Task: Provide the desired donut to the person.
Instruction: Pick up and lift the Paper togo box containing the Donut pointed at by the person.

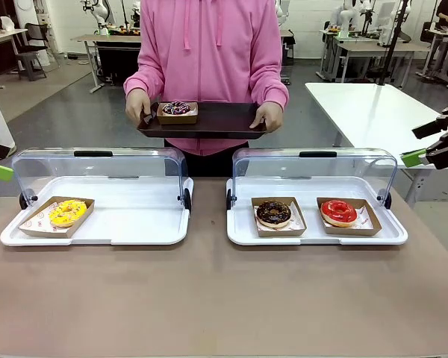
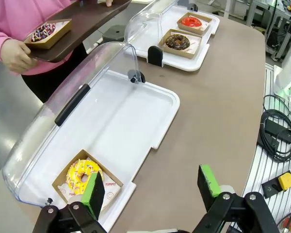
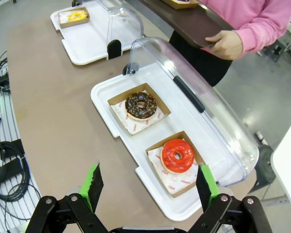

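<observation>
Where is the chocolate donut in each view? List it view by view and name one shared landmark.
Front view: the chocolate donut is right of centre, in the left box of the right-hand white tray.
Left wrist view: the chocolate donut is near the top, in the farther of the two trays.
Right wrist view: the chocolate donut is at mid-picture, in the nearer tray.
Shared landmark: the red donut, boxed beside it in the same tray.
</observation>
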You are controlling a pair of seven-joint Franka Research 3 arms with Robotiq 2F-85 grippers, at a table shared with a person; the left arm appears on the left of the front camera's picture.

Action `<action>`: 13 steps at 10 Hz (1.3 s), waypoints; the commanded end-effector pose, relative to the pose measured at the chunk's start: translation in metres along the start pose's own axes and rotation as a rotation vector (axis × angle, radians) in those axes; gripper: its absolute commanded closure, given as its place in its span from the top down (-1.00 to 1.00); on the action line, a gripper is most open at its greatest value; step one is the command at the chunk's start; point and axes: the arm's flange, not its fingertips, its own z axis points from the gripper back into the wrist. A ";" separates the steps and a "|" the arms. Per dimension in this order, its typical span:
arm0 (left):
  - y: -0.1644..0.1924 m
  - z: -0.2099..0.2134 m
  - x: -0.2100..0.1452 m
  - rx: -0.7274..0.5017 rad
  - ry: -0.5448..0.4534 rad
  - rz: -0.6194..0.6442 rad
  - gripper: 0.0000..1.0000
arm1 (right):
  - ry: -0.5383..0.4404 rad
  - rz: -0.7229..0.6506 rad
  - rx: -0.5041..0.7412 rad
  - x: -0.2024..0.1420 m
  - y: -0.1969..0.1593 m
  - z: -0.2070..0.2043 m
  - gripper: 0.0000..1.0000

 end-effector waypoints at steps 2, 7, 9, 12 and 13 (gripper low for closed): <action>0.001 0.002 -0.001 0.010 -0.008 0.002 1.00 | -0.007 0.007 0.011 0.000 -0.001 -0.002 1.00; 0.001 0.002 -0.001 0.010 -0.008 0.002 1.00 | -0.007 0.007 0.011 0.000 -0.001 -0.002 1.00; 0.001 0.002 -0.001 0.010 -0.008 0.002 1.00 | -0.007 0.007 0.011 0.000 -0.001 -0.002 1.00; 0.001 0.002 -0.001 0.010 -0.008 0.002 1.00 | -0.007 0.007 0.011 0.000 -0.001 -0.002 1.00; 0.001 0.002 -0.001 0.010 -0.008 0.002 1.00 | -0.007 0.007 0.011 0.000 -0.001 -0.002 1.00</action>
